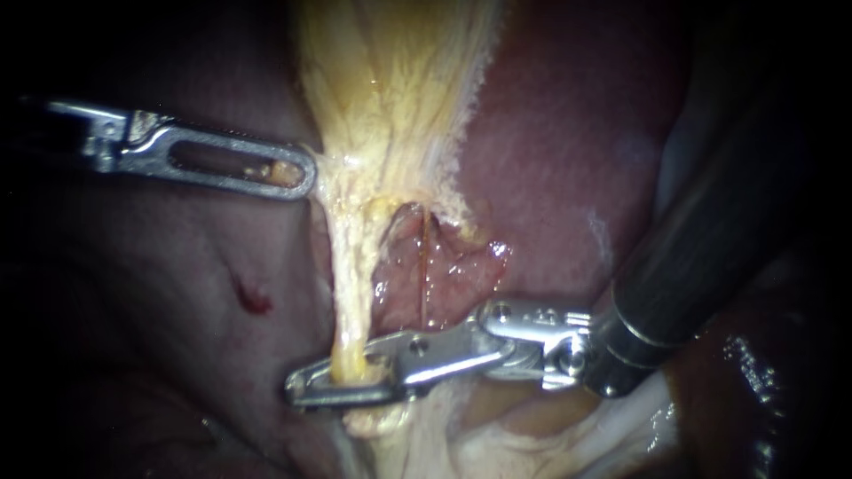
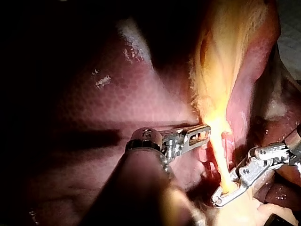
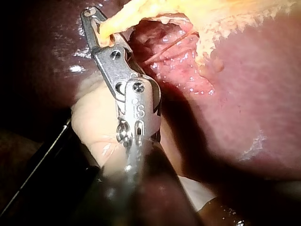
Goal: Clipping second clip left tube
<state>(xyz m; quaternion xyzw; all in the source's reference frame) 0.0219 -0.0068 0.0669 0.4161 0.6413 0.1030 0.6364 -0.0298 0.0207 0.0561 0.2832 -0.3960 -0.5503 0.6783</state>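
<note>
**Low on the left tube: jaws closed round it, no clip to be seen**

At the lower end of the left tube [image 1: 348, 293], my right instrument [image 1: 306, 390] has the tube lying crosswise between its jaws. Both jaws press on it from opposite sides, and their tips nearly meet beyond it. My right wrist view agrees: the tube [image 3: 117, 19] passes through the loop of the jaws just behind the tips of the right instrument [image 3: 91, 21]. I judge the placing done and the squeeze under way. I can make out no clip, either in the jaws or on the bare tube above them, and the metal hides the gripped stretch. What seems left is to finish closing, open, and draw back to check.

Higher up, my left instrument [image 1: 293, 170] has its jaws closed on the edge of the fan of yellow tissue [image 1: 390, 80], where the fan narrows into the tube. A scrap of yellow shows through the jaw window.

The tube is pale yellow, fibrous and wet, and drawn taut from the fan down to my right jaws. It thins as it goes, with a small bulge just below them. A thin reddish strand [image 1: 424, 257] runs beside it over a raw pink patch, apart from it. Dark red liver [image 1: 568, 133] lies behind.
</note>
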